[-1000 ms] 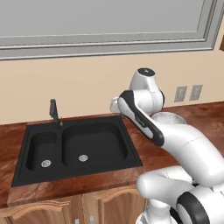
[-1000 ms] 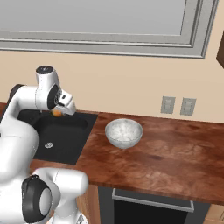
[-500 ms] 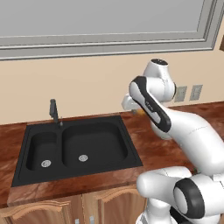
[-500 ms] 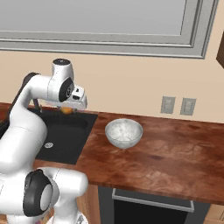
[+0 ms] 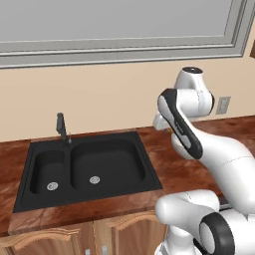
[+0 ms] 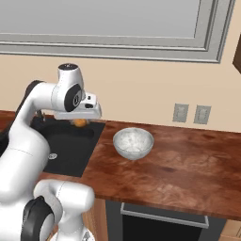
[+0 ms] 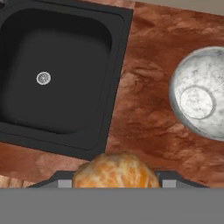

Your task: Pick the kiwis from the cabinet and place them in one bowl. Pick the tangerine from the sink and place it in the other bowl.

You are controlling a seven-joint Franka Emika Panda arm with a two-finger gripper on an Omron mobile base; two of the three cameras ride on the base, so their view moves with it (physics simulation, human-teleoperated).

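The tangerine point(image 7: 115, 169) is clamped between the jaws and carried high over the wooden table point(image 6: 188, 169), near the black sink's point(image 5: 89, 167) right rim, presumably to clear the rim of the whitish-grey bowl point(image 6: 133, 142) before release; in the hand view the bowl's empty inside is seen from above, whereas the right base view shows the fruit's height above the table.

Matt black sink point(image 7: 57, 74), polished reddish mottled-stone counter point(image 7: 144, 109), mottled glazed-looking bowl point(image 7: 199, 92), dimpled tangerine point(image 7: 114, 170)
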